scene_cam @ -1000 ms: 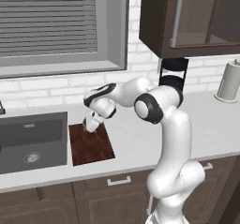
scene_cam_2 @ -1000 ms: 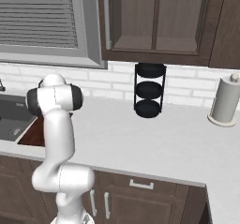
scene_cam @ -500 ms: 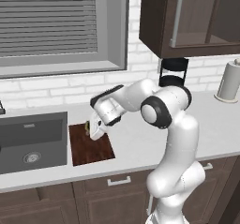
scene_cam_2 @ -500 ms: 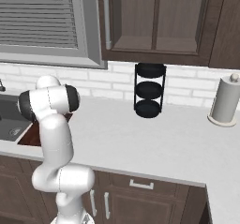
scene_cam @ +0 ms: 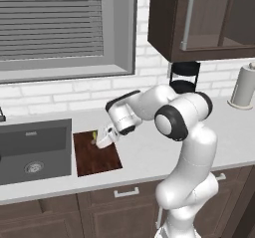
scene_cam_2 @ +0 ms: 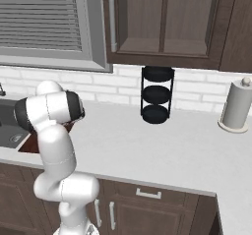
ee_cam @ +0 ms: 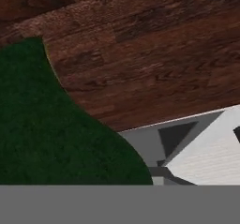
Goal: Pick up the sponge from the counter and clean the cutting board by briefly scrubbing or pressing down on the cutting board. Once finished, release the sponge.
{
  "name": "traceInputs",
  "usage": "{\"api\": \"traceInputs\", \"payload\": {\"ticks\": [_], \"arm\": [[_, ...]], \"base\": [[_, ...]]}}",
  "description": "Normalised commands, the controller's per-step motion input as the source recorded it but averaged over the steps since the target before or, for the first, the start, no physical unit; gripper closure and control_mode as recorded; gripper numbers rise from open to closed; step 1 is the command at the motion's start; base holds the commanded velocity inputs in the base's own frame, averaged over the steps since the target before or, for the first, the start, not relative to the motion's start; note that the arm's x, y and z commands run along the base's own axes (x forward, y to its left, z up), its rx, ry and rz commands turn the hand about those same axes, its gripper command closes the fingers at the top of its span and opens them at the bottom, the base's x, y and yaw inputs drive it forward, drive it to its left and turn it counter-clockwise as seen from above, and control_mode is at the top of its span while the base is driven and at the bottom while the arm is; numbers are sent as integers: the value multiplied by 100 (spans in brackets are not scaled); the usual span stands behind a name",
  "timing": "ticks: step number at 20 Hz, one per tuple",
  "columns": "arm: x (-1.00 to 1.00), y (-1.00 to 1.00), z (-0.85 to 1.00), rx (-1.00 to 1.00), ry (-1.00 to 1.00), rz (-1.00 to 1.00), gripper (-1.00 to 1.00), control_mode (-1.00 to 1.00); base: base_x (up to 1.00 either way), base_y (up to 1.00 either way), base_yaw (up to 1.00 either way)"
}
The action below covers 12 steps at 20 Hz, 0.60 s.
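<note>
The gripper point(scene_cam: 99, 141) holds the sponge point(scene_cam: 94, 136) clenched between its fingers, low over the board point(scene_cam: 96, 155) beside the sink point(scene_cam: 35, 150). To scrub well, the arm should press the sponge flat on the wood, rub briefly, then let go.

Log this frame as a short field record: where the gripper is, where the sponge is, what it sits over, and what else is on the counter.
gripper: low over the cutting board, near its back edge; finger state unclear
sponge: at the gripper tip, yellow edge showing; green face looms close in the hand view
cutting board: flat on the counter, right beside the sink
sink: left of the board
counter: light grey
other items: black tiered rack, paper towel roll by the wall
</note>
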Motion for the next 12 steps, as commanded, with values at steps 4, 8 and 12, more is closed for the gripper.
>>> {"api": "traceInputs", "payload": {"ticks": [4, 8, 12], "arm": [[-56, -19, -17, 1, 69, -9, 100, -100], [-84, -26, -43, 5, 58, -9, 100, -100], [-100, -20, -54, 9, 40, -9, 100, -100]], "base": [[0, 0, 0], [0, 0, 0], [0, 0, 0]]}}
